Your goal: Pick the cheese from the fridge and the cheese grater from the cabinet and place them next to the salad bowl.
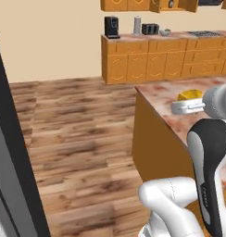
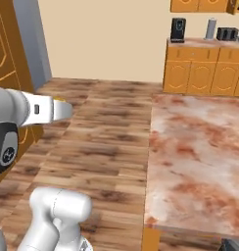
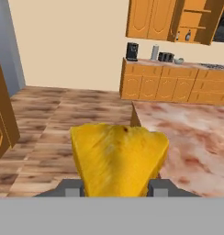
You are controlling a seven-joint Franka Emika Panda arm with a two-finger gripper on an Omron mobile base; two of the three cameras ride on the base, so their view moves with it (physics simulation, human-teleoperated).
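Left base view: gripper (image 1: 191,102) clamped on the cheese (image 1: 189,96), held to the left of the marbled island counter (image 1: 156,99). Right base view: cheese tip poking past the hand over wood floor (image 2: 107,147). Hand view: cheese between the jaws; far cabinet (image 3: 196,20) open, grater unfetched, salad bowl (image 3: 178,60) distant.
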